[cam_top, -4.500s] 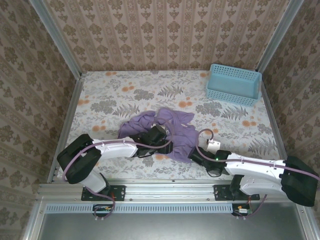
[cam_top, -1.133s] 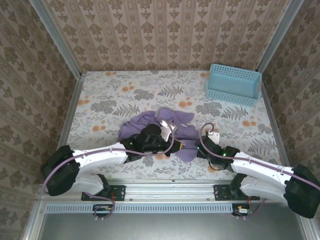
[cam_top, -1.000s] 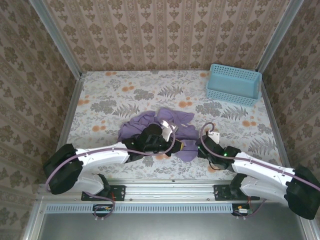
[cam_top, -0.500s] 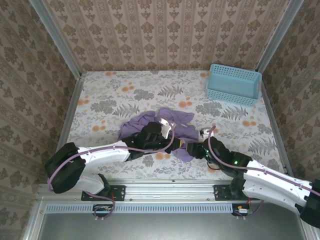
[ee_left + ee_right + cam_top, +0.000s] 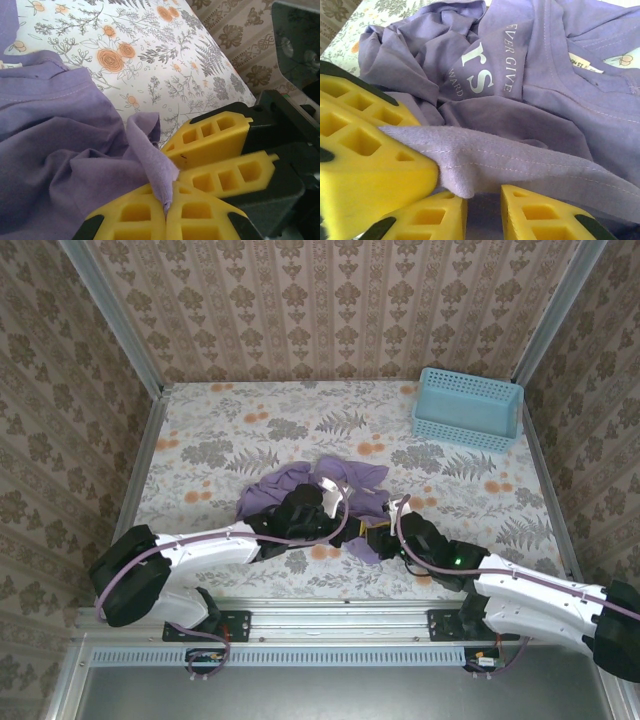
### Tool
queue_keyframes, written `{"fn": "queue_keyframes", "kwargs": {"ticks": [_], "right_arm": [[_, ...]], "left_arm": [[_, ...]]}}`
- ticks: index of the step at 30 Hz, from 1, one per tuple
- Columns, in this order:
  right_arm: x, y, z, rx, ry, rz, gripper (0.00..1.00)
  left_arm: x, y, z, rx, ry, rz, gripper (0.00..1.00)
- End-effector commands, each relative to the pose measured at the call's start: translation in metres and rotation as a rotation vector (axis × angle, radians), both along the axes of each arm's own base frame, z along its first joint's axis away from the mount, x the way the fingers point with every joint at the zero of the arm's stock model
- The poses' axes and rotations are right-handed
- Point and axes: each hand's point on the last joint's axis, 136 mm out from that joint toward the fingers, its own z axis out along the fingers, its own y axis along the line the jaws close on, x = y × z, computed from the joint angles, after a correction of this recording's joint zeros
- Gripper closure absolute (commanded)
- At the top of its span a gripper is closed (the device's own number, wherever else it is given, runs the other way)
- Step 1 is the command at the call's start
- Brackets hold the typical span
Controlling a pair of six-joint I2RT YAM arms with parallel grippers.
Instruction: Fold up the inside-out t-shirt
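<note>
The t-shirt [image 5: 285,485] lies crumpled near the table's [image 5: 200,430] middle. The left gripper [image 5: 166,200] is clamped tight on a fold of it. The right gripper [image 5: 484,200], jaws narrowly apart, meets the same fold; whether it grips, I cannot tell.

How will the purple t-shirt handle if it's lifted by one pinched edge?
Likely floppy: the t-shirt lies bunched in soft folds, and the strip pinched in the left gripper bends limply. Probably light: the cloth looks thin, so it should drape, not hold shape. Pushing would likely wrinkle it on the table, not slide it whole.
</note>
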Motion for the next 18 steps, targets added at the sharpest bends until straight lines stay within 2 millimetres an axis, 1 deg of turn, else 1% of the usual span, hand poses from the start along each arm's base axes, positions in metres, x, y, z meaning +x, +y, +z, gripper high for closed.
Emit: {"fn": "queue_keyframes", "kwargs": {"ticks": [1,5,6,9,11,14,16,18], "right_arm": [[0.012,-0.002,0.021,-0.019,-0.084,-0.029,0.84],[0.015,-0.003,0.028,-0.025,-0.107,-0.039,0.98],[0.015,-0.004,0.029,-0.027,-0.107,-0.04,1.0],[0.014,-0.009,0.027,-0.039,-0.098,-0.058,1.0],[0.013,-0.016,0.025,-0.047,-0.091,-0.085,1.0],[0.011,-0.027,0.021,-0.055,-0.079,-0.125,1.0],[0.009,-0.028,0.022,-0.038,-0.069,-0.128,1.0],[0.006,-0.026,0.025,-0.017,-0.057,-0.117,1.0]], "left_arm": [[-0.004,-0.002,0.009,-0.039,-0.011,-0.03,0.95],[-0.004,0.0,0.004,-0.02,-0.012,-0.024,0.93],[-0.003,0.0,0.003,-0.014,-0.014,-0.02,0.92],[0.0,0.004,0.002,0.002,-0.019,0.002,0.87],[0.003,0.007,0.002,0.011,-0.026,0.02,0.77],[0.006,0.013,0.0,0.037,-0.037,0.044,0.66],[0.009,0.017,-0.002,0.056,-0.046,0.057,0.59],[0.01,0.02,-0.004,0.076,-0.054,0.064,0.54]]}}
